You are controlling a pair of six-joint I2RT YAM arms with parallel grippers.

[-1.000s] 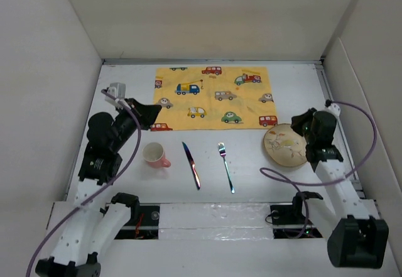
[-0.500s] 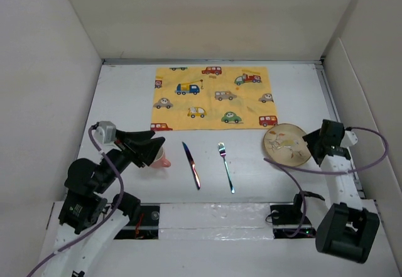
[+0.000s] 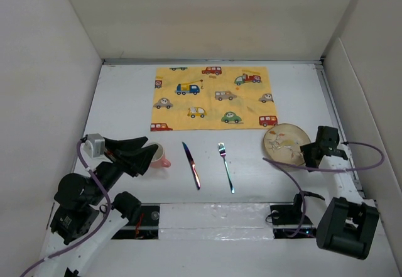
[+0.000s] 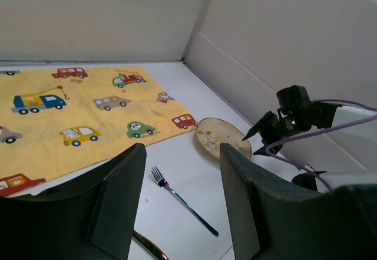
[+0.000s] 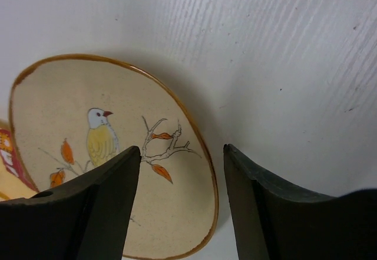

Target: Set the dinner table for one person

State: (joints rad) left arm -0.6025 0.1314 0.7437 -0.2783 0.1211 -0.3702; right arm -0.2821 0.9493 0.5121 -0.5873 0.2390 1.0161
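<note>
On the white dinner table (image 3: 125,101) lie a yellow mat with cartoon vehicles (image 3: 210,98), a pink cup (image 3: 161,159), a knife (image 3: 191,164), a fork (image 3: 226,167) and a beige bird plate (image 3: 284,144). My left gripper (image 3: 152,151) hangs open above the cup, partly covering it. In the left wrist view the gripper (image 4: 182,149) holds nothing and frames the fork (image 4: 177,196) and plate (image 4: 222,137); the cup is hidden there. My right gripper (image 3: 310,152) is open at the plate's right edge. In its wrist view the gripper (image 5: 181,151) stands over the plate (image 5: 88,154), whose rim runs between the fingers.
Pale panels wall the table on the left, back and right. The right panel stands close behind the right arm (image 4: 294,115). A taped strip runs along the near edge by the arm bases (image 3: 213,217). Bare tabletop (image 5: 283,65) shows beyond the plate.
Both arms drew back toward the near edge and both grippers opened. The left one came from beside the mat to above the cup. The right one slid to the plate's right edge.
</note>
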